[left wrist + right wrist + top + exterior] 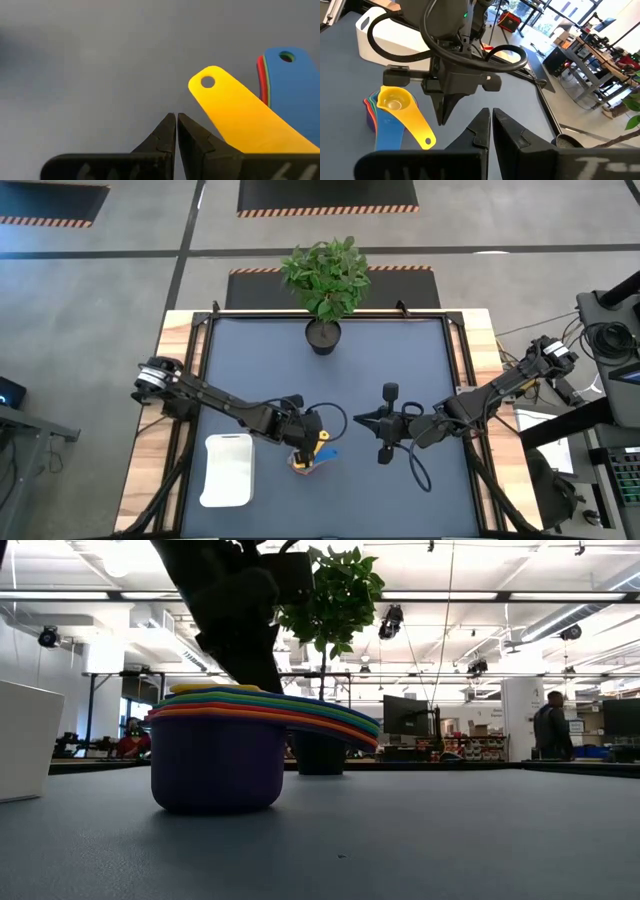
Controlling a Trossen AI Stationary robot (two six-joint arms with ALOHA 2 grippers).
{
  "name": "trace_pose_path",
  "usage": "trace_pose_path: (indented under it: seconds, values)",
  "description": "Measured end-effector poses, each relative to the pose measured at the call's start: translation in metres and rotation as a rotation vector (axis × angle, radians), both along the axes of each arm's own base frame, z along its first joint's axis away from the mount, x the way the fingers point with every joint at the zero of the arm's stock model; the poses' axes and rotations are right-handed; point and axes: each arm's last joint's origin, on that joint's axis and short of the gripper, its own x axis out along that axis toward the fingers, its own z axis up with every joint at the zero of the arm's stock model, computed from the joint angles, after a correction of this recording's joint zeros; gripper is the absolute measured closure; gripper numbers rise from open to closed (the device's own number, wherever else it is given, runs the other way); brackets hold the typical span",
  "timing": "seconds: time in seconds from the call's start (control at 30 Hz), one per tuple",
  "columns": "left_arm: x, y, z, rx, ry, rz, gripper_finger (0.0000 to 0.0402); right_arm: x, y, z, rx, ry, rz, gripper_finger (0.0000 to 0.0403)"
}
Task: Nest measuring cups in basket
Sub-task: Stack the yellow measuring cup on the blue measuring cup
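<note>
The measuring cups (310, 460) stand nested in one stack (215, 765) on the dark mat, the purple one at the bottom. The yellow cup (394, 102) lies on top, and its handle (240, 120) points away from the blue handle (292, 95) and those under it. My left gripper (176, 117) is shut and slants down just beside the yellow handle (417, 127); no touch shows. The white basket (228, 470) lies left of the stack. My right gripper (490, 112) is shut and hovers right of the stack (358, 420).
A black pot with a green plant (323, 330) stands at the mat's far edge, in the middle. The basket's wall (25, 740) rises at the left of the low view. Bare mat lies between the stack and the plant.
</note>
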Motion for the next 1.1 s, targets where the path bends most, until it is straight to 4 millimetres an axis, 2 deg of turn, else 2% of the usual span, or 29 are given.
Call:
trace_pose_path:
  seconds: [0.4, 0.7, 1.1]
  values:
    - [0.0, 0.0, 0.0, 0.0, 0.001, 0.003, 0.0402, 0.0, 0.0, 0.0, -0.002, 0.001, 0.001, 0.0394]
    - [0.003, -0.001, -0.01, 0.002, 0.024, 0.007, 0.0402, 0.0, 0.0, 0.0, -0.003, 0.001, 0.001, 0.0394]
    - [0.008, -0.006, -0.005, -0.05, -0.014, -0.028, 0.0402, 0.0, 0.0, 0.0, -0.008, 0.002, 0.002, 0.0394]
